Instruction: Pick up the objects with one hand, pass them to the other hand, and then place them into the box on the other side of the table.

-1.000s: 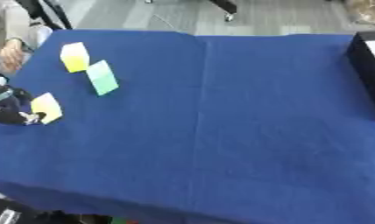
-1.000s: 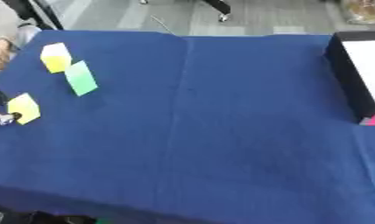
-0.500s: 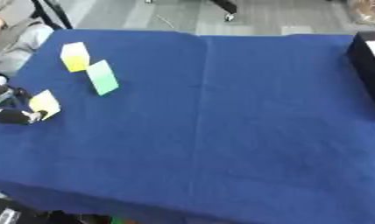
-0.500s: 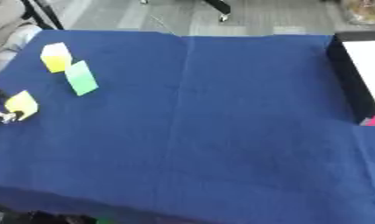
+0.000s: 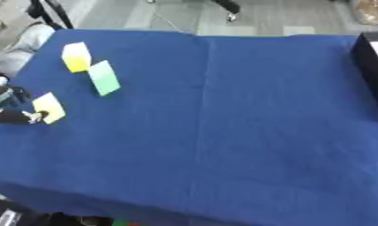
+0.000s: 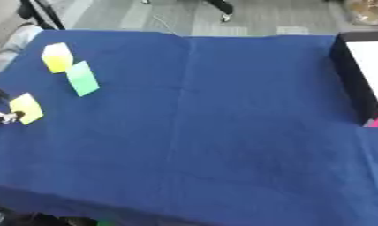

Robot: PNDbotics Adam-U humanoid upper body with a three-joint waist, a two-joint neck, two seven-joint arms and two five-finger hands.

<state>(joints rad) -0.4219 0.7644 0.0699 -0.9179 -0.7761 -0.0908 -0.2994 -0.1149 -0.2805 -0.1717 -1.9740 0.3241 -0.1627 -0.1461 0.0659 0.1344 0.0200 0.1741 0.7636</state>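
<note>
Your left hand (image 6: pixel 2 115) pinches a yellow block (image 6: pixel 27 108) at the table's (image 6: pixel 223 132) left edge; green block (image 6: pixel 82 78) nearby; box (image 6: pixel 360 75) at right edge.

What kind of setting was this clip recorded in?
Probably an indoor lab or workshop set up for manipulation trials. A table under a blue cloth holds plain coloured blocks, such as the green block, and a black box stands at its right edge. Beyond the table there is grey flooring.
</note>
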